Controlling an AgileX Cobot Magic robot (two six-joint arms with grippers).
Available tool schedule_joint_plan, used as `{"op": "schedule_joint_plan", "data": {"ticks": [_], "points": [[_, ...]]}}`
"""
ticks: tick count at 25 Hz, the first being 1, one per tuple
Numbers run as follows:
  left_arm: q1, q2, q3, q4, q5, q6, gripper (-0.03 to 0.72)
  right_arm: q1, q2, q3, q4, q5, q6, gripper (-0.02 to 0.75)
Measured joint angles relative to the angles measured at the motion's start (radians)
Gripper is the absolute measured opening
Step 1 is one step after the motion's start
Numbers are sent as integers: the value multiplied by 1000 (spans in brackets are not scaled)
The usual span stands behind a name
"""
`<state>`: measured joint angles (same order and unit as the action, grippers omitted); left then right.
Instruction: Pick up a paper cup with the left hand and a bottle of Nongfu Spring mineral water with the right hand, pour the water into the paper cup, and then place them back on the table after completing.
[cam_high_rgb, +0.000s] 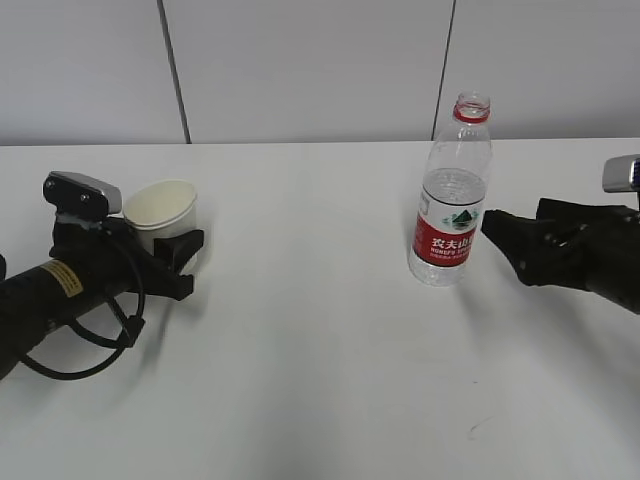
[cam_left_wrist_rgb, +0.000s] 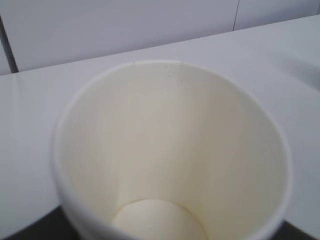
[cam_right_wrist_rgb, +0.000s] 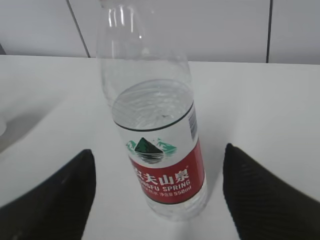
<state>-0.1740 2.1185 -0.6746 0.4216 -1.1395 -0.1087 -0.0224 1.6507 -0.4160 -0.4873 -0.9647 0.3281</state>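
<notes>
The white paper cup (cam_high_rgb: 161, 207) stands upright and empty on the white table (cam_high_rgb: 310, 340) at the left. It fills the left wrist view (cam_left_wrist_rgb: 170, 150). The left hand, with the yellow sticker, has its gripper (cam_high_rgb: 186, 262) around the cup's lower part, jaws spread on either side; the cup's rim is round and unsqueezed. The Nongfu Spring bottle (cam_high_rgb: 452, 200), uncapped with a red label, stands at centre right, about two thirds full of clear water (cam_right_wrist_rgb: 152, 107). The right hand's gripper (cam_high_rgb: 502, 246) is open just right of the bottle (cam_right_wrist_rgb: 162, 165), its black fingers (cam_right_wrist_rgb: 60, 200) apart from it.
A pale panelled wall (cam_high_rgb: 300, 70) runs behind the table's far edge. A black cable (cam_high_rgb: 110, 330) loops beside the left arm. Bare tabletop lies between cup and bottle and toward the front.
</notes>
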Motion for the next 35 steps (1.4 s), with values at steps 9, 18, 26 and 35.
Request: {"op": "schedule_joint_plan", "data": {"ticks": [9,18,26,35], "points": [[0,0,0,-1,0,0,363,0,79,-65,-8,-15,-22,626],[0,0,0,-1,0,0,363,0,174,-125,-43,-19,-24,631],[0,0,0,-1,0,0,363,0,250,-197,-64,-61,-24,632],[0,0,0,-1,0,0,363,47,306,-261,-68,-70,-27,632]]}}
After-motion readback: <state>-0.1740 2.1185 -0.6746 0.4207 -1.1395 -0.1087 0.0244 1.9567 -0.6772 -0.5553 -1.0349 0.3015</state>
